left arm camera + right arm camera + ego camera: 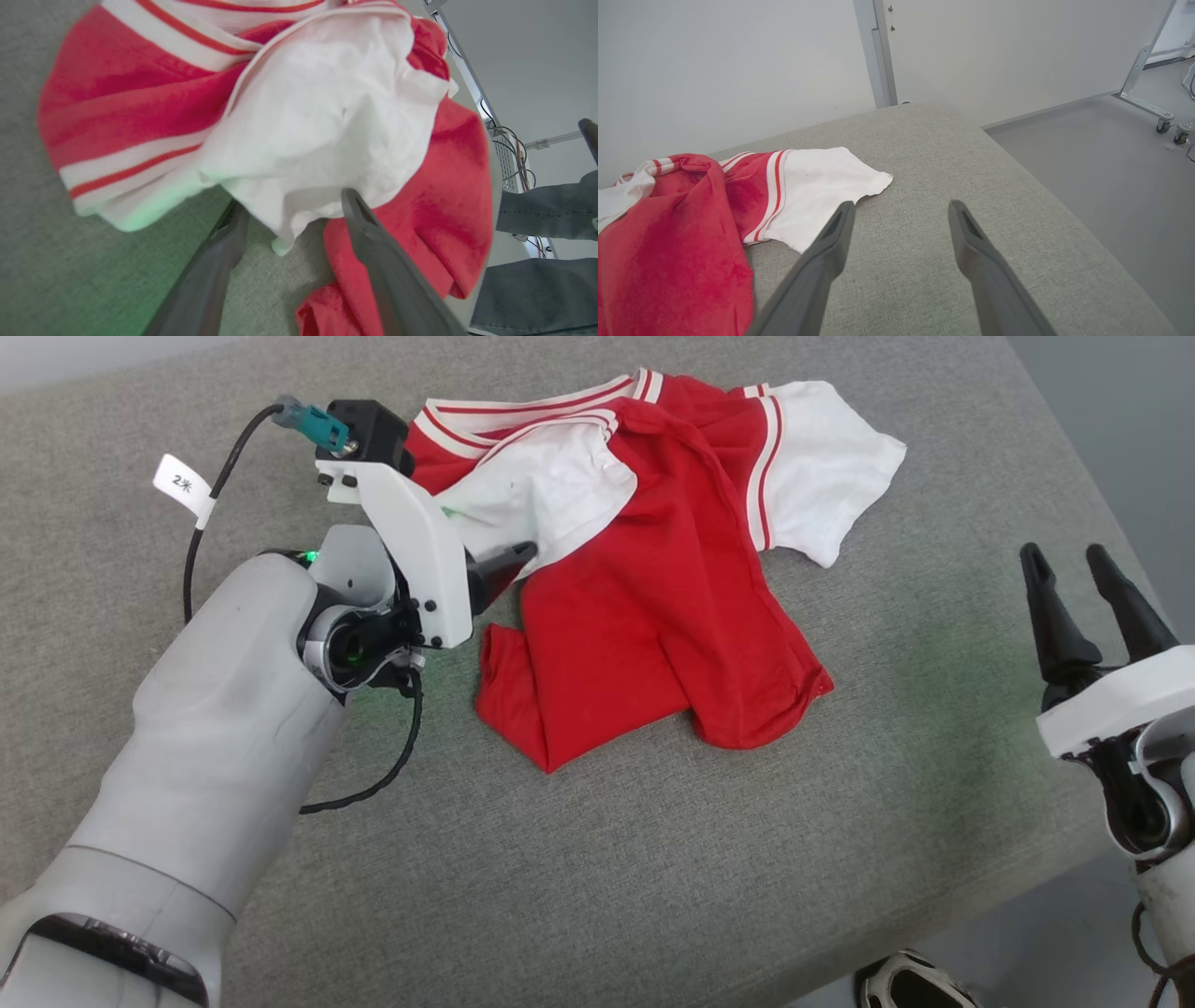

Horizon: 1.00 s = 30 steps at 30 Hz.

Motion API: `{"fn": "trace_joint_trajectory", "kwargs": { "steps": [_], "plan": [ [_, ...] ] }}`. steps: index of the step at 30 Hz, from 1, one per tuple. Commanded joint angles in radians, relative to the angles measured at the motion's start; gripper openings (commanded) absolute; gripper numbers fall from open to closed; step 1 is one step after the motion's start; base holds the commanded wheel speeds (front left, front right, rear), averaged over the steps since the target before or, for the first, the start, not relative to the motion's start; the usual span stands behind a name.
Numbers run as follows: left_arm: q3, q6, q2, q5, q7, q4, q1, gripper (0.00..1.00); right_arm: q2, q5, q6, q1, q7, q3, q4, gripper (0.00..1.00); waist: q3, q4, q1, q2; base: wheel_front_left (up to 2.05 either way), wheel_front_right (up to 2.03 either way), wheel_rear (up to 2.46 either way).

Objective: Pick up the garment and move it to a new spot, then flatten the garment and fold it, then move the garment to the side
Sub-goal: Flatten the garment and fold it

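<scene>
You have one legible marking to note. In the upper left of the head view, a small white tag [182, 485] is wrapped around the black cable [190, 560] and reads "2米" in dark print. The tag sits tilted, so the characters run slantwise. That cable leads up to a teal plug [313, 422].

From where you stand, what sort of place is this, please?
Probably an indoor lab or test room: plain white wall, a metal frame on castors, loose cables, and a grey padded surface holding the garment.
</scene>
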Motion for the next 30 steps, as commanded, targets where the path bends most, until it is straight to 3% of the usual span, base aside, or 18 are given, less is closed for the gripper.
{"fn": "trace_joint_trajectory", "kwargs": {
  "steps": [1,2,3,11,14,19,24,30],
  "plan": [
    [-0.001,0.001,-0.001,-0.018,-0.018,0.001,-0.019,0.53,0.002,-0.010,0.000,0.004,0.001,-0.008,-0.013,1.00,0.003,0.005,0.0000,0.0000,0.00,0.00,0.00],
    [-0.001,0.001,-0.005,-0.031,-0.024,0.004,-0.021,0.29,0.004,-0.015,0.000,0.003,0.002,-0.011,-0.019,1.00,0.006,0.009,0.0000,0.0000,0.00,0.00,0.00],
    [-0.007,0.001,-0.007,-0.035,-0.028,0.003,-0.023,0.00,0.004,-0.021,0.000,0.001,0.005,-0.014,-0.026,1.00,0.008,0.014,0.0000,0.0000,0.00,0.00,0.00],
    [-0.017,0.001,0.024,-0.119,-0.088,-0.066,-0.007,0.00,0.010,-0.055,0.000,0.014,0.024,-0.053,-0.066,1.00,-0.001,0.066,0.0000,0.0000,0.00,0.00,0.00],
    [-0.050,0.001,0.093,-0.127,-0.080,-0.112,0.024,0.00,0.010,-0.068,0.000,0.035,0.038,-0.075,-0.081,1.00,-0.011,0.100,0.0000,0.0000,0.00,0.00,0.00],
    [-0.104,0.001,0.256,-0.096,-0.022,-0.142,0.036,0.00,0.016,-0.086,0.000,0.064,0.066,-0.107,-0.116,1.00,-0.025,0.144,0.0000,0.0000,0.00,0.00,0.00],
    [-0.193,0.018,0.393,0.079,-0.034,-0.088,-0.026,0.00,0.028,-0.107,0.000,0.079,0.097,-0.115,-0.162,1.00,-0.027,0.161,0.0000,0.0000,0.00,0.00,0.00],
    [-0.204,0.042,0.388,0.109,-0.040,0.008,-0.035,0.00,0.037,-0.127,0.000,0.097,0.132,-0.131,-0.204,1.00,-0.033,0.162,0.0000,0.0000,0.00,0.00,0.00]
  ]
}}
